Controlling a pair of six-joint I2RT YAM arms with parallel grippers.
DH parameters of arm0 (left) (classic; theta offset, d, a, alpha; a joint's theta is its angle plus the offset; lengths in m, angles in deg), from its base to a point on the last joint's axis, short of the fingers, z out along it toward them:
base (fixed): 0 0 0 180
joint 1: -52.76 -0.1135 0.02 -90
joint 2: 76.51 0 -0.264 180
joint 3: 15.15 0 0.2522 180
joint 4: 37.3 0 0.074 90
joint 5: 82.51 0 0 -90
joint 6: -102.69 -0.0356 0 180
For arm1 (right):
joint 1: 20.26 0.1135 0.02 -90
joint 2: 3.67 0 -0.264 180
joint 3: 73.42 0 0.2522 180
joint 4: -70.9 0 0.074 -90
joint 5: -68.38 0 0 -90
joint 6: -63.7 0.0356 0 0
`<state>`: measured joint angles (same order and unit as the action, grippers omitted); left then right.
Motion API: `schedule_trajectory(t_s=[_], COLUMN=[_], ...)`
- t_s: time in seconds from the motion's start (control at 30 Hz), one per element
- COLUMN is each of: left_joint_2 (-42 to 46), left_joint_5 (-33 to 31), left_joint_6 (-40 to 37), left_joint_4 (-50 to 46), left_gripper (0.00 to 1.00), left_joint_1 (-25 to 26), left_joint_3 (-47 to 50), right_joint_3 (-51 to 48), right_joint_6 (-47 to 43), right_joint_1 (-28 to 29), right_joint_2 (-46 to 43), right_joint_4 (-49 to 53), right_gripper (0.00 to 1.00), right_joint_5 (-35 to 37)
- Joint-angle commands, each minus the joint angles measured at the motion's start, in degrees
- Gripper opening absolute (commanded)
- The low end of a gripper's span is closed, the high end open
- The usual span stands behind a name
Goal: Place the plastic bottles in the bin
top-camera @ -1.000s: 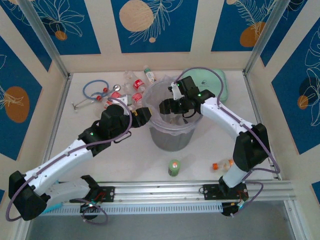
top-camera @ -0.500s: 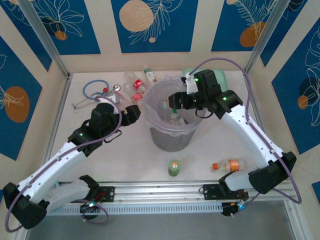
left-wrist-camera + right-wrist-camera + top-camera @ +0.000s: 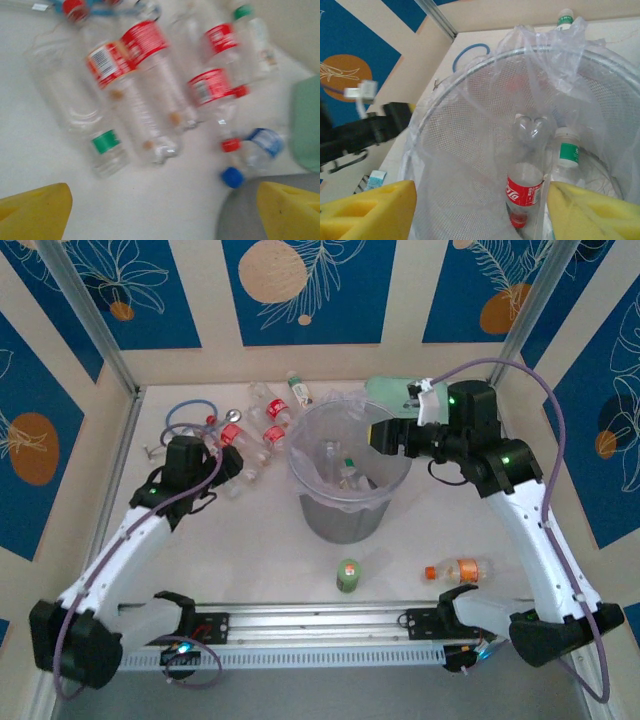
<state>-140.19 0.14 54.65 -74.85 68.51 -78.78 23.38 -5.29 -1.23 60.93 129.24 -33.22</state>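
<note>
L gripper (image 3: 165, 212), jaws spread wide, over far-left bottles (image 3: 150, 95); packed tight, may pinch two or scatter them. R gripper (image 3: 480, 210) spread, empty, above bin (image 3: 455, 130).

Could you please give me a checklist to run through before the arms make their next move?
1. Left hand open and empty: ok, pads wide apart with nothing between them.
2. Bottle cluster in front of the left hand: ok, though the bottles lie packed together, so singling one out may be tricky.
3. Right hand empty: ok, open above the bin.
4. Bin upright with room: ok, few bottles at its bottom, among them a red-labelled bottle.
5. All bottles binned: not ok; the orange-labelled bottle and green-labelled bottle sit on the table.
</note>
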Motion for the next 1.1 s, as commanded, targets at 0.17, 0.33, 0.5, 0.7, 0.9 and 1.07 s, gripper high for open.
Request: schedule_trajectory(t_s=[0.17,0.33,0.5,0.7,0.9,1.07], left_joint_2=[-12.6,-21.2,-24.3,-27.0,-27.7,-26.9], left_joint_5=[-4.2,-0.3,-0.6,0.4,0.7,0.7], left_joint_6=[1.1,2.8,5.0,5.4,6.3,5.9], left_joint_4=[3.6,7.8,11.7,14.6,17.3,16.0], left_gripper=[0.92,0.87,0.81,0.74,0.60,0.52], left_joint_1=[-2.6,-3.6,-3.9,-4.8,-4.9,-4.9], left_joint_3=[0.2,0.0,2.0,3.6,5.7,5.9], right_joint_3=[1.0,-1.2,-4.6,-7.2,-8.4,-11.8], right_joint_6=[-2.7,-3.2,-2.0,-0.2,0.1,2.7], right_joint_1=[-5.0,-9.8,-12.0,-13.3,-13.5,-14.5], right_joint_2=[-7.3,-9.7,-11.3,-11.0,-10.7,-11.3], right_joint_4=[6.2,5.7,3.1,-0.7,-1.2,-4.8], right_gripper=[0.69,0.70,0.73,0.77,0.81,0.95], right_joint_5=[0.6,-2.3,-5.3,-6.6,-6.2,-5.5])
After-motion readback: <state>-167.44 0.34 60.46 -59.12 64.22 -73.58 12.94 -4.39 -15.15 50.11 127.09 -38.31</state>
